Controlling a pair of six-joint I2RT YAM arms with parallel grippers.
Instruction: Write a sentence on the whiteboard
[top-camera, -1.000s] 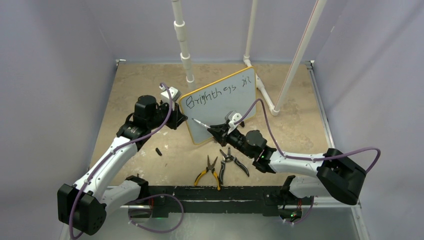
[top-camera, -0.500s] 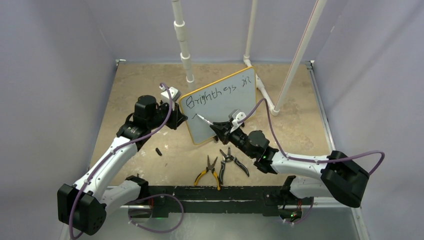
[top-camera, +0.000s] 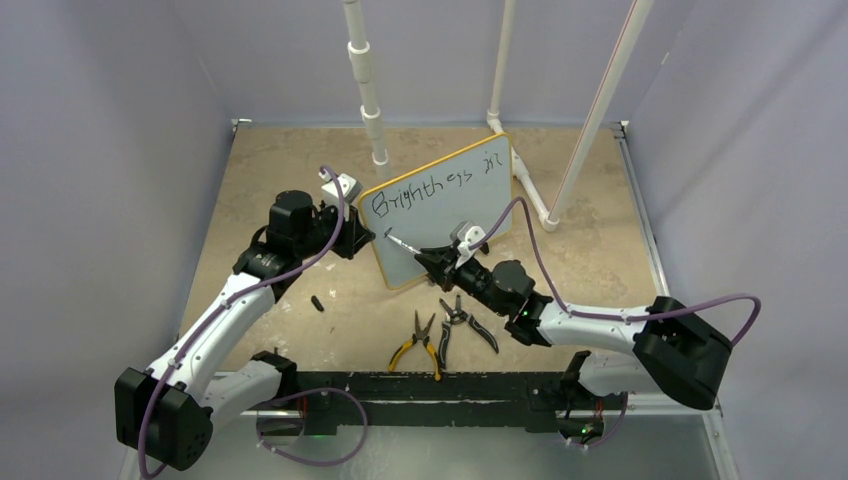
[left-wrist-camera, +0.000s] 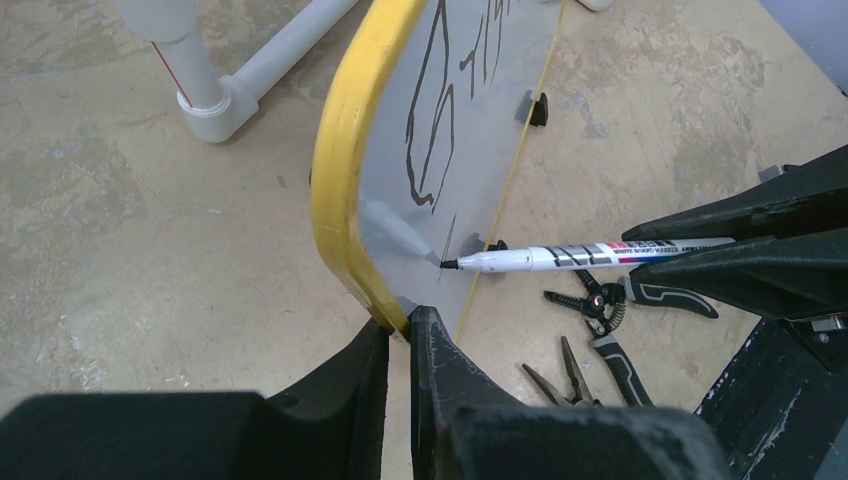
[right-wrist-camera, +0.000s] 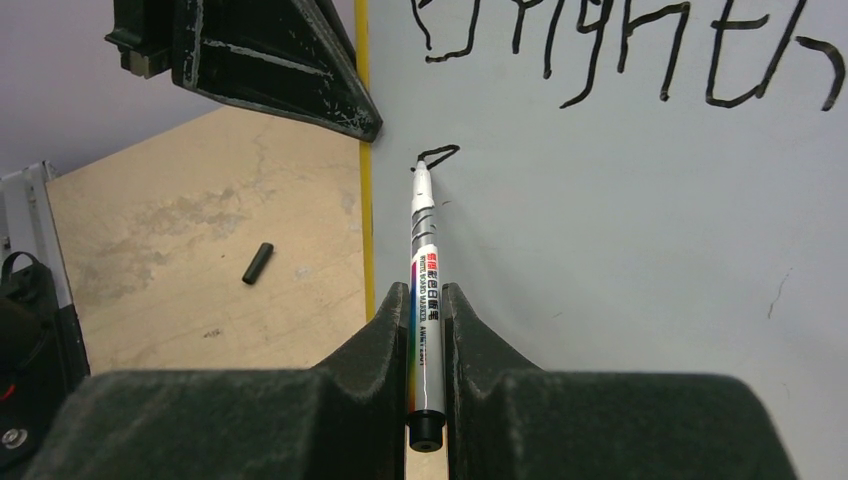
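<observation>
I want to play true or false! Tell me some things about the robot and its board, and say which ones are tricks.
1. The right gripper holds a marker. True.
2. The whiteboard has a red rim. False: it is yellow.
3. The left gripper pinches the whiteboard's edge. True.
4. The marker's tip is capped. False: it is bare; a small black cap lies on the table.
5. Only one tool lies there. False: yellow pliers and black pliers.

On the tan table (top-camera: 250, 180), yellow-handled pliers (top-camera: 420, 342) and black-handled pliers (top-camera: 458, 315) lie side by side near the front edge, a small black cap (top-camera: 317, 303) lies well to their left, and white pipes (top-camera: 366, 85) stand at the back.
</observation>
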